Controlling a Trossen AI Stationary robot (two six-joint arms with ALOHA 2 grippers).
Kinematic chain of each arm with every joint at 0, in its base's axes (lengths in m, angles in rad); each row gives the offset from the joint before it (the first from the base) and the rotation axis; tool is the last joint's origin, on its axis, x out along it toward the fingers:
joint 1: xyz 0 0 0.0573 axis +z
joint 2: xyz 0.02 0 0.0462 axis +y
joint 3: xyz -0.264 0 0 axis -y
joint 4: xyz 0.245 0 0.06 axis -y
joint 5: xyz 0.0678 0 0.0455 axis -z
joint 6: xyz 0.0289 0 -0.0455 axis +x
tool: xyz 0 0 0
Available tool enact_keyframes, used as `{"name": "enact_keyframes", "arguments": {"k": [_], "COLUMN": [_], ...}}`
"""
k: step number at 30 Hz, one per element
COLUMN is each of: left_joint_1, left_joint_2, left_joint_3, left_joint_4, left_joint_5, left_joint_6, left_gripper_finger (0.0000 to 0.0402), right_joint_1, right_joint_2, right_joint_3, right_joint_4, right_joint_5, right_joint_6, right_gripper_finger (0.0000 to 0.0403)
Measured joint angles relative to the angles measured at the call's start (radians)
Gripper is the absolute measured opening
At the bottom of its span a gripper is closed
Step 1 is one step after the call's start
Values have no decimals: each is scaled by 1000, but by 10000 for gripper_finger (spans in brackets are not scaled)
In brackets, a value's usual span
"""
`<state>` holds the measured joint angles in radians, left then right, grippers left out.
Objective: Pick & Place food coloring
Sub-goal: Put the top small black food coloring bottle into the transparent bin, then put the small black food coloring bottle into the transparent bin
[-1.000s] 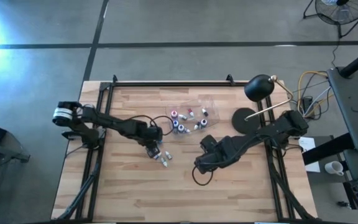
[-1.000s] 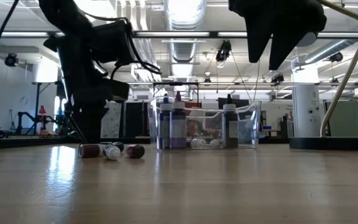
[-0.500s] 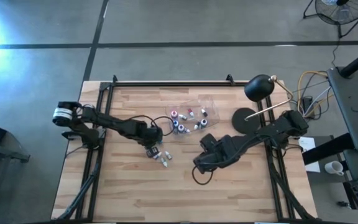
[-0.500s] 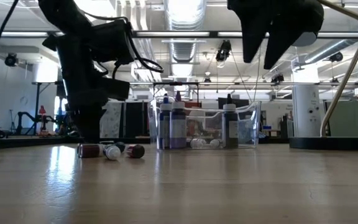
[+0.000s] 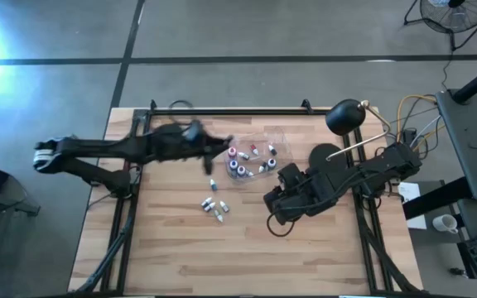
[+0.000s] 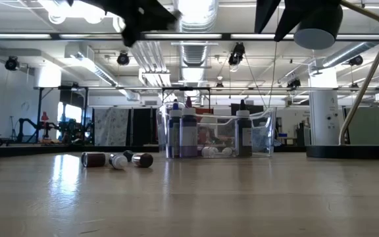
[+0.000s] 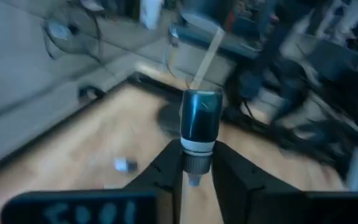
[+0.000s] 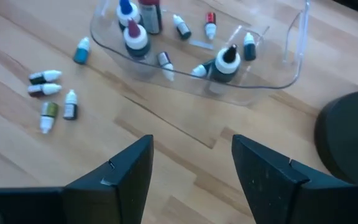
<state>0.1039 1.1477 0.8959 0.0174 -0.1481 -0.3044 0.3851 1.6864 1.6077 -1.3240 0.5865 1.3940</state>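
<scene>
Left gripper (image 7: pixel 191 177) raised above the table, fingers pinching a dark-bodied food coloring bottle (image 7: pixel 199 127), right gripper (image 8: pixel 188 168) spread wide near the clear tub (image 8: pixel 291 59), loose bottles (image 5: pixel 214 205) on wood

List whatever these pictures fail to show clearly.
- High view: motion blur smears the left gripper; whether the small dark-bodied, white-necked dropper bottle it grips is over the clear plastic tub is unclear.
- Low view: the top edge cuts off both grippers, including the open right gripper.
- Left wrist view: the background is blurred.
</scene>
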Motion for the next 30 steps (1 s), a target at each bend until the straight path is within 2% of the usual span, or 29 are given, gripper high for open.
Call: {"name": "enact_keyframes", "arguments": {"k": [3, 6, 8, 11, 13, 15, 18, 21, 23, 26, 30], "left_joint_1": [54, 80, 84, 75, 49, 10, -33, -70, -104, -159, -204], "left_joint_2": [148, 290, 332, 344, 311, 240, 141, 74, 43, 33, 55], "left_joint_3": [76, 205, 341, 519, 579, 600, 529, 364, 222, 36, -79], "left_joint_4": [23, -158, -343, -675, -789, -830, -910, -934, -876, -691, -557], "left_joint_5": [-2, 1, -30, -134, -148, -112, -24, 41, 52, 59, 3], "left_joint_6": [41, 43, 97, 211, 275, 288, 248, 136, 12, -130, -328], "left_gripper_finger": [98, 158, 192, 228, 242, 249, 251, 251, 252, 252, 252], "right_joint_1": [4, 8, 13, 24, 29, 28, 24, 16, 12, 4, -1], "right_joint_2": [2, 2, 2, 2, 2, 2, 9, 17, 20, 30, 31], "right_joint_3": [-2, -2, -2, -3, -9, -20, -44, -74, -91, -104, -127], "right_joint_4": [-13, -15, -15, -31, -31, -22, 28, 87, 108, 135, 153], "right_joint_5": [-5, -6, -6, -7, -7, -10, -14, -20, -22, -23, -59], "right_joint_6": [-3, -19, -32, -50, -81, -140, -248, -322, -329, -319, -317], "right_gripper_finger": [210, 210, 210, 210, 210, 210, 210, 210, 210, 210, 210]}}
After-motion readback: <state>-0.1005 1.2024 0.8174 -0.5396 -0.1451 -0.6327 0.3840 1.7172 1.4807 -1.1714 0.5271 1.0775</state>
